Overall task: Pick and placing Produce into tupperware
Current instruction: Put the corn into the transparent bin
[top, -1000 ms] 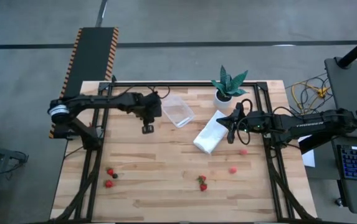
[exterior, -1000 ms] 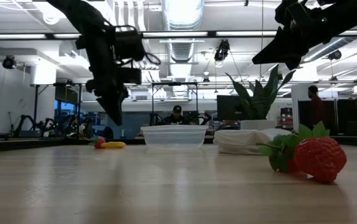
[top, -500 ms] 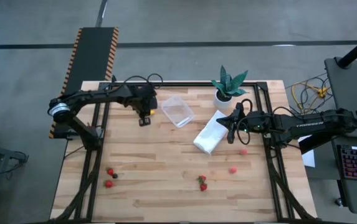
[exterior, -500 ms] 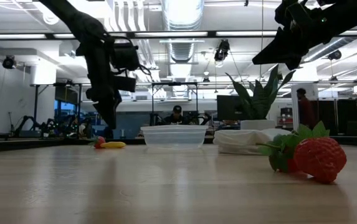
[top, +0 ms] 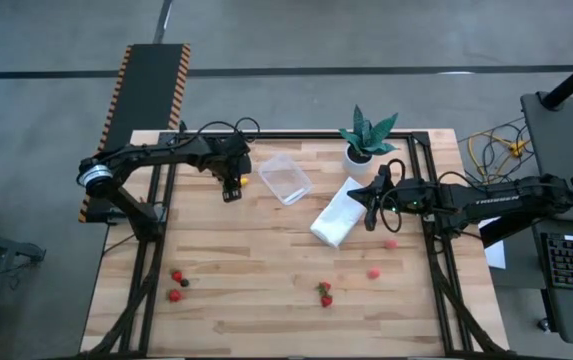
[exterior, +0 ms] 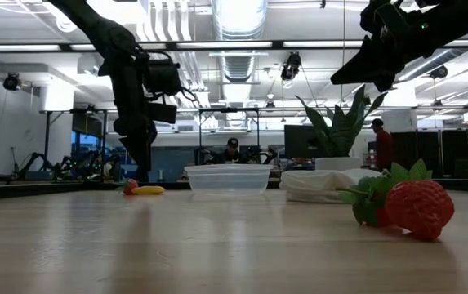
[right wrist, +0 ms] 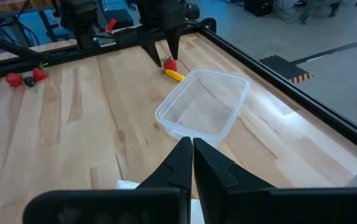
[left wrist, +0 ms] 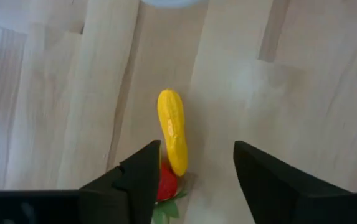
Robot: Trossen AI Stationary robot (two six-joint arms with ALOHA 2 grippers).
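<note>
1. We see the tupperware standing empty near the back of the desk, between the left arm and the potted plant; the right wrist view shows nothing inside it, so no produce is placed yet.
2. Our left end effector hangs just above a yellow piece and a red strawberry that touch each other, close beside the tupperware. Its fingers are spread apart, with the yellow piece between them, and they grasp nothing yet.
3. We judge that the first pick is only starting: the descent and the closing are not yet done.
4. Our right end effector waits in the air over the white cloth, its two fingers pressed together and empty.
5. The other produce lies scattered on the desk, well apart from the tupperware: two red pieces near the front left, a pair of strawberries at the front middle, and two pink-red pieces toward the right.
6. So almost the whole task is left: all pieces must still go into the tupperware.
</note>
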